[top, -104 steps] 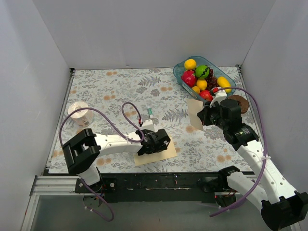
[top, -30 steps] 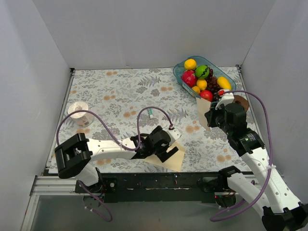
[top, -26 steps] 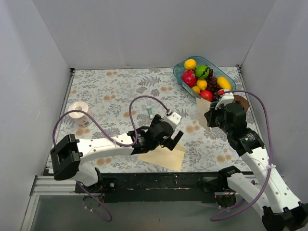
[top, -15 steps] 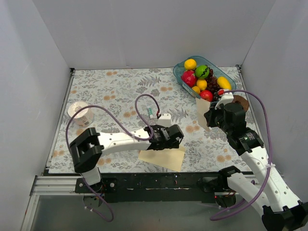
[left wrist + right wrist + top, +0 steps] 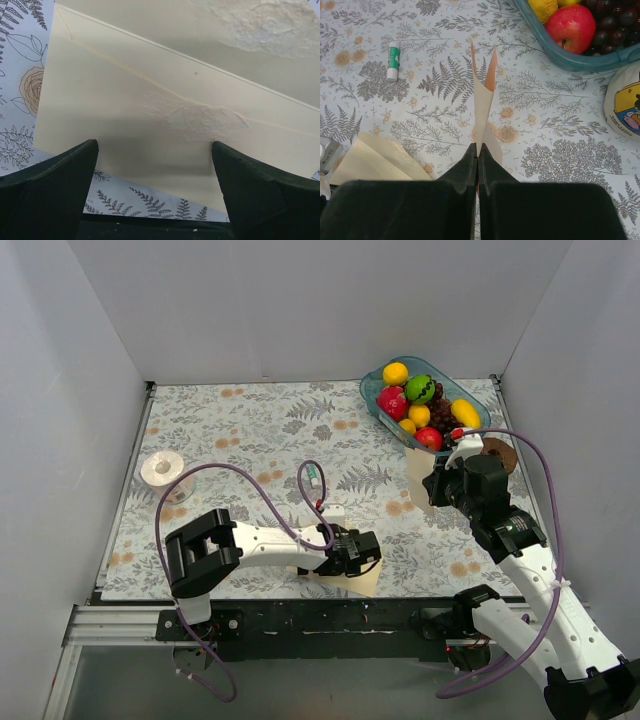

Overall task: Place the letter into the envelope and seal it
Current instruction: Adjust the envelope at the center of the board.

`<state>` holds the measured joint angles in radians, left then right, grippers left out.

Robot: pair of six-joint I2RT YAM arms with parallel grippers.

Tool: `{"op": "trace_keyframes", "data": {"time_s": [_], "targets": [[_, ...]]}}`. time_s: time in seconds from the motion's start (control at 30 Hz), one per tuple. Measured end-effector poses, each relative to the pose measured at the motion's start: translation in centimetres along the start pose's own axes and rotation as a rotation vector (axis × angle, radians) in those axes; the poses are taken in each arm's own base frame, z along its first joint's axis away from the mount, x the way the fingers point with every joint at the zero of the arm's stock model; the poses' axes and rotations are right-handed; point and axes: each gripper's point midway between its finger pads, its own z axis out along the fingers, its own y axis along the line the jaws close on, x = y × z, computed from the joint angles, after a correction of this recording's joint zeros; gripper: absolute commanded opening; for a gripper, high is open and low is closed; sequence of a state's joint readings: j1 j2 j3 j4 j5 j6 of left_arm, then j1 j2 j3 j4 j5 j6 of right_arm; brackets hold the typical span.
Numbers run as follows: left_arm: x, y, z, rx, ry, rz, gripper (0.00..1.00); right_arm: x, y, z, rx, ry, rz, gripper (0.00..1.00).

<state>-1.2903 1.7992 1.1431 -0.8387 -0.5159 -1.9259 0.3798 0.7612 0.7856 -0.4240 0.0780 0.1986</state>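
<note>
The cream-yellow envelope (image 5: 362, 580) lies flat at the table's near edge, its flap open; it fills the left wrist view (image 5: 150, 95). My left gripper (image 5: 352, 554) sits low over it, open, with its fingers (image 5: 55, 185) straddling the envelope's near edge and nothing between them. My right gripper (image 5: 436, 486) is shut on the salmon-peach letter (image 5: 417, 472), holding it upright above the table to the right. In the right wrist view the letter (image 5: 482, 100) stands on edge, bowed, out of the shut right gripper (image 5: 477, 148), and the envelope (image 5: 370, 160) shows at lower left.
A blue basket (image 5: 371, 398) of fruit stands at the back right, with a brown disc (image 5: 497, 452) beside it. A glue stick (image 5: 314, 476) lies mid-table and a tape roll (image 5: 162, 468) at the left. White walls enclose three sides.
The left gripper has shifted a little over the envelope near the front edge. The envelope lies further right than at first. The right arm and letter have hardly moved.
</note>
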Motion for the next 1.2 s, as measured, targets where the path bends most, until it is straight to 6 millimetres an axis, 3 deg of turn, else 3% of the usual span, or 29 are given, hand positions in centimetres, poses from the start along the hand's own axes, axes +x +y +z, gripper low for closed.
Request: {"op": "trace_keyframes", "data": {"time_s": [0.23, 0.5, 0.9, 1.2], "targets": [[0.3, -0.1, 0.3, 0.094, -0.021, 0.017, 0.98, 0.0, 0.0, 0.0, 0.001, 0.001, 0.000, 0.01], [1.0, -0.3, -0.1, 0.266, -0.047, 0.226, 0.98, 0.3, -0.1, 0.3, 0.004, 0.015, 0.001, 0.01], [-1.8, -6.8, 1.9, 0.393, -0.171, 0.480, 0.98, 0.6, -0.3, 0.5, 0.020, 0.028, 0.004, 0.01], [-2.6, -7.3, 1.5, 0.553, -0.239, 0.632, 0.98, 0.9, -0.7, 0.4, 0.040, 0.041, 0.003, 0.01]]}}
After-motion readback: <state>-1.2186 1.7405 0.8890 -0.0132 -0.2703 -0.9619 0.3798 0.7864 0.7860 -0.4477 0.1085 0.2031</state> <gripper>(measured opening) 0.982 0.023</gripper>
